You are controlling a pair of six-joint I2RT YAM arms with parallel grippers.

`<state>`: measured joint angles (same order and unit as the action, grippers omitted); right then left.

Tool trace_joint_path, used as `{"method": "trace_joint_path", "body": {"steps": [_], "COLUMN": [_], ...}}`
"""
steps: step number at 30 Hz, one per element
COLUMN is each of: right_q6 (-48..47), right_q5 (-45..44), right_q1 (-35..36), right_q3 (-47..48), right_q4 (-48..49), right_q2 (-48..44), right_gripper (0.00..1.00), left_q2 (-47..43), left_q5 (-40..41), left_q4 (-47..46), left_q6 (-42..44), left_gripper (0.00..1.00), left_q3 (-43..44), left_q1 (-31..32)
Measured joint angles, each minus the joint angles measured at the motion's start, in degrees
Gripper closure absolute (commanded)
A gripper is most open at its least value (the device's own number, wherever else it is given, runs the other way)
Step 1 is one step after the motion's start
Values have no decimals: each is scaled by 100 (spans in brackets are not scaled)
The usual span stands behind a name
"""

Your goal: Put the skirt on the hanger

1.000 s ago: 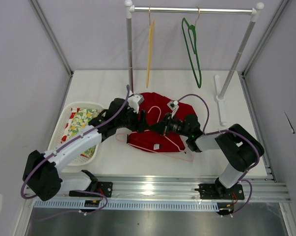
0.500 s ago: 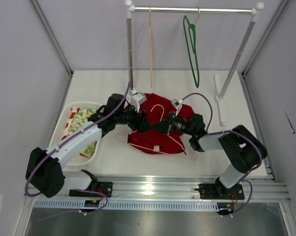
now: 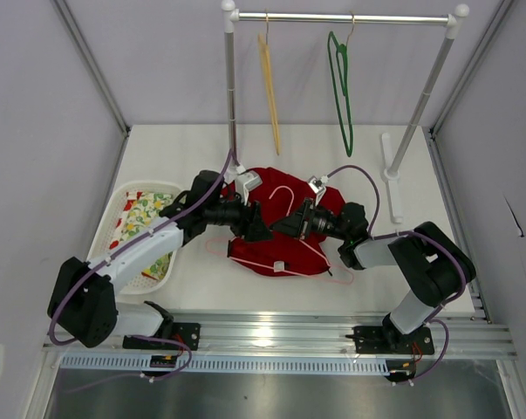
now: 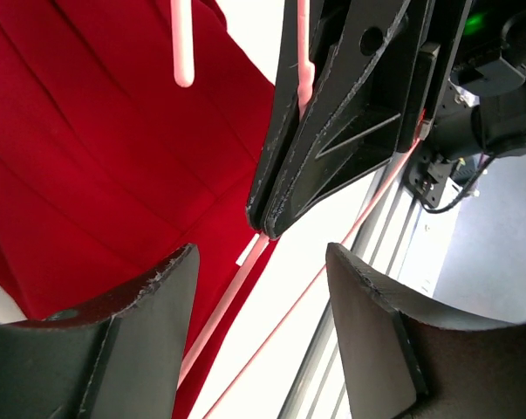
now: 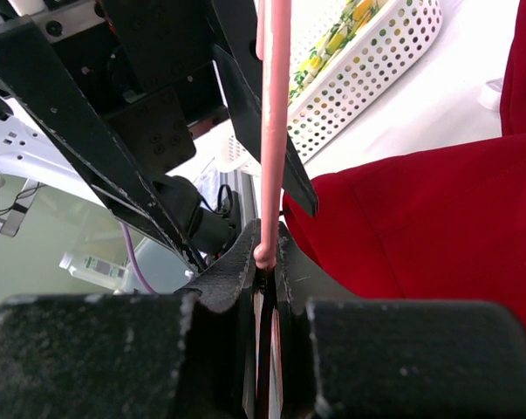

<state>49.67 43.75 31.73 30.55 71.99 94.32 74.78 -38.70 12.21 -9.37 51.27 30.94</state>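
White table (image 3: 184, 157) filled the enclosure, with a clothes rail (image 3: 350, 17) at its far side. At the centre lay the skirt (image 3: 271, 182), spread flat, probably so the wire could be worked into it. Across it rested the hanger (image 3: 310, 253), raised at one end by the right gripper (image 5: 264, 262), its fingers pinched tight on the pink wire. Facing it, the left gripper (image 4: 261, 271) hung just above the red cloth, jaws spread wide, holding nothing.

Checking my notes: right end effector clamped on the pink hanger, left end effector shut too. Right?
No. The left wrist view shows the left end effector open; the right end effector is clamped on the pink hanger.
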Motion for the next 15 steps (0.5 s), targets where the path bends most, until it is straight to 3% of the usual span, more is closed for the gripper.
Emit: {"method": "trace_joint_path", "body": {"steps": [6, 15], "right_q6": [118, 299], "right_q5": [76, 190], "right_q1": [0, -24], "right_q3": [2, 2], "right_q4": [42, 90], "right_q2": [4, 90], "right_gripper": [100, 100], "left_q2": [87, 186], "left_q5": [-223, -420], "left_q4": [-319, -767], "left_q6": [-219, -511], "left_gripper": [39, 62], "left_q3": [-170, -380], "left_q1": [0, 0]}}
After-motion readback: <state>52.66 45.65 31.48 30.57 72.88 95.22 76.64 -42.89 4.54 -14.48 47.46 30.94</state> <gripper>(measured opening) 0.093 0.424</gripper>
